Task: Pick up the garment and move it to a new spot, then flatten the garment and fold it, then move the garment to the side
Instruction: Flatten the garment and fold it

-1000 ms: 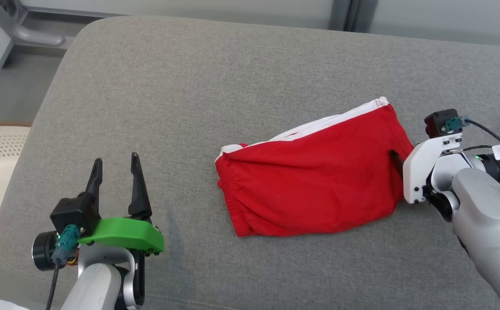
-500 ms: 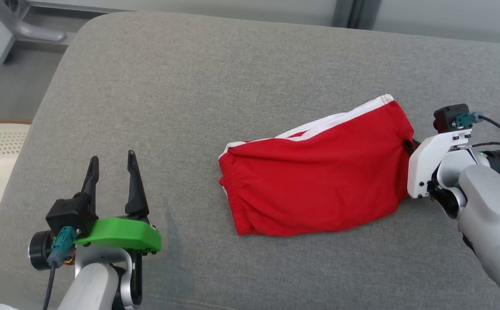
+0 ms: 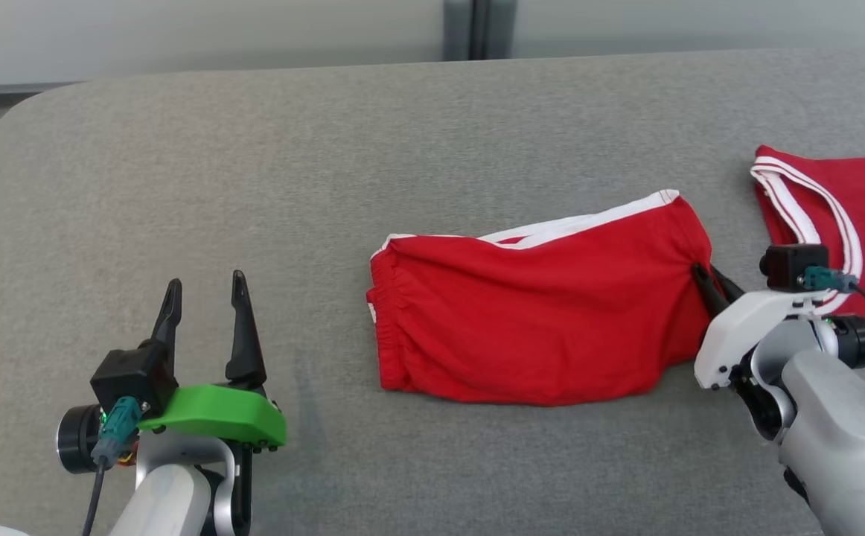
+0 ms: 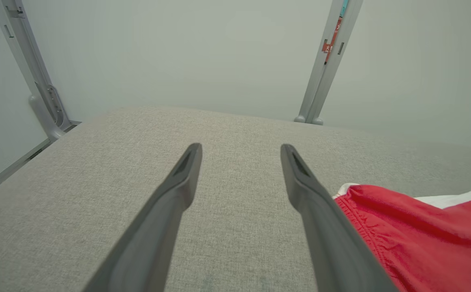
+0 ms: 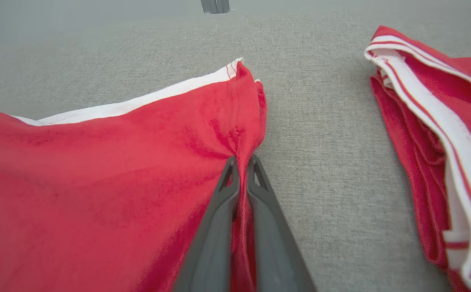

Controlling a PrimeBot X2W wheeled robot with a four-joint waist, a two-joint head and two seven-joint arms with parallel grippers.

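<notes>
Red shorts lie folded, right of centre on the grey cushion. Right gripper jaws are clenched on their right hem; left gripper jaws are released, idle near the front-left corner. You are likely at the move-aside step: lift gently, land clear of the second red garment. Your right wrist view confirms pinched cloth; the head view leaves that unclear.

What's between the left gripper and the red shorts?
Nothing but bare grey cushion, seen in the head view between the left gripper and the red shorts.
</notes>
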